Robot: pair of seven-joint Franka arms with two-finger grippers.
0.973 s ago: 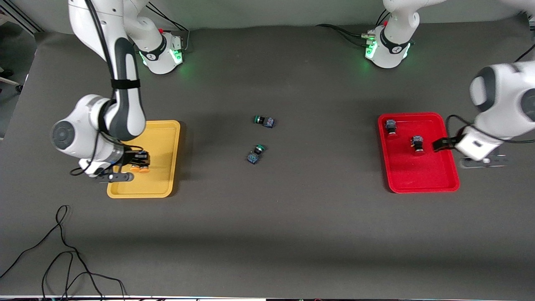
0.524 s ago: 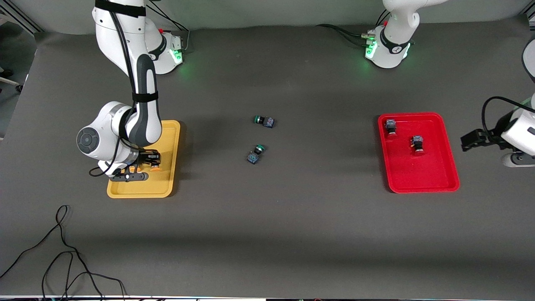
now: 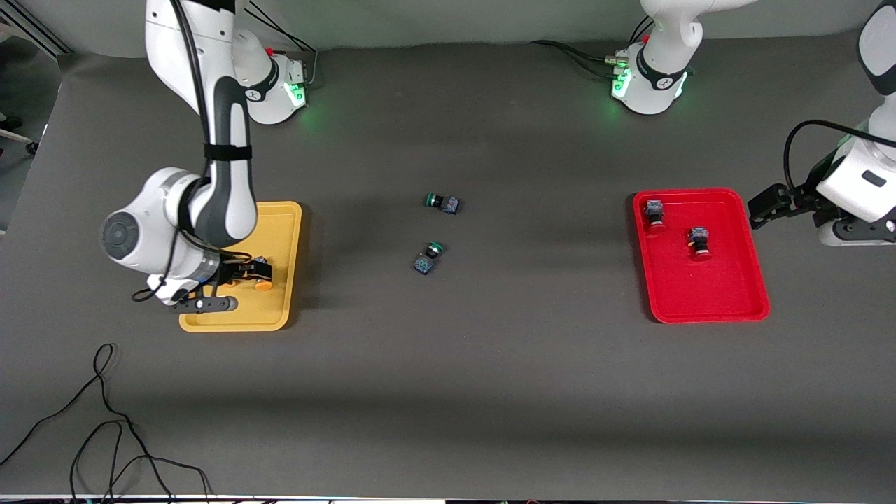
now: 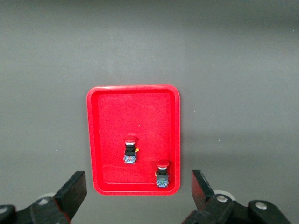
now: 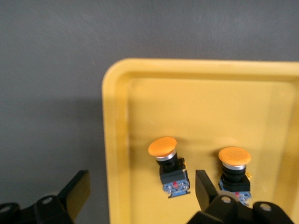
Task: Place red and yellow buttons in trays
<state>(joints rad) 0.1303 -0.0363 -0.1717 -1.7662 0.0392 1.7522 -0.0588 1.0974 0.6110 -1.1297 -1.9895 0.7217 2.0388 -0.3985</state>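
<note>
Sorting looks complete: both arms empty, jaws spread.

Red tray (image 3: 728,301) holds 2 red buttons (image 3: 655,212), (image 3: 698,241), well apart; the left wrist view confirms the count. Yellow tray (image 3: 276,308) holds 2 yellow buttons side by side in the right wrist view (image 5: 169,165), (image 5: 233,170); the front view shows one (image 3: 262,276), the other hidden by the arm. Left gripper (image 4: 138,196) is wide open, off the red tray's edge at the left arm's end of the table. Right gripper (image 5: 140,196) is open, empty, over the yellow tray's rim. 2 green buttons (image 3: 442,203), (image 3: 428,257) lie mid-table, not wanted. Judgement: 4 of 4 placed; next move only calls for clearing both arms without clipping a tray.
</note>
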